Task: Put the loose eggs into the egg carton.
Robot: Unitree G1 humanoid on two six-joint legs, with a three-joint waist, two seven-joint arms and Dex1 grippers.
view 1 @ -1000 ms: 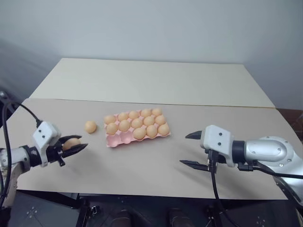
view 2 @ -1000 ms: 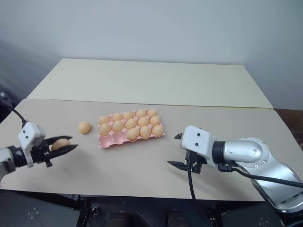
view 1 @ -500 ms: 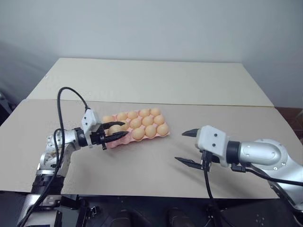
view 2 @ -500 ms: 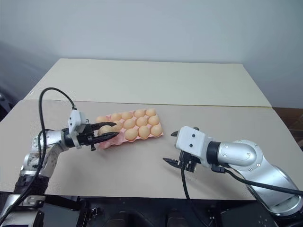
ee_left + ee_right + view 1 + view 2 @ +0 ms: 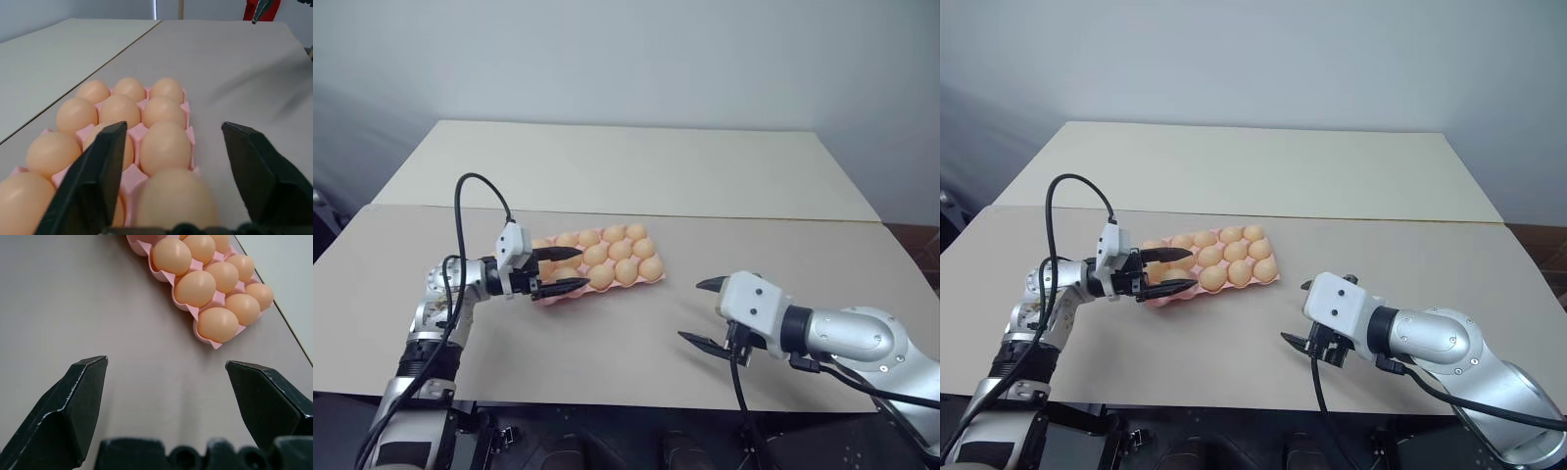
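Smooth oval eggs [image 5: 165, 147] fill moulded pink carton [image 5: 166, 276].

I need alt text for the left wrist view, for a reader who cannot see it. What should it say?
Two open black fingers of the left gripper frame a pink egg carton filled with orange-tan eggs on a beige table. One egg sits nearest the camera, between the fingers at the carton's near end; whether it is already released cannot be told.

A pale beige table [image 5: 636, 338] carries the pink egg carton [image 5: 576, 287], nearly full of eggs.
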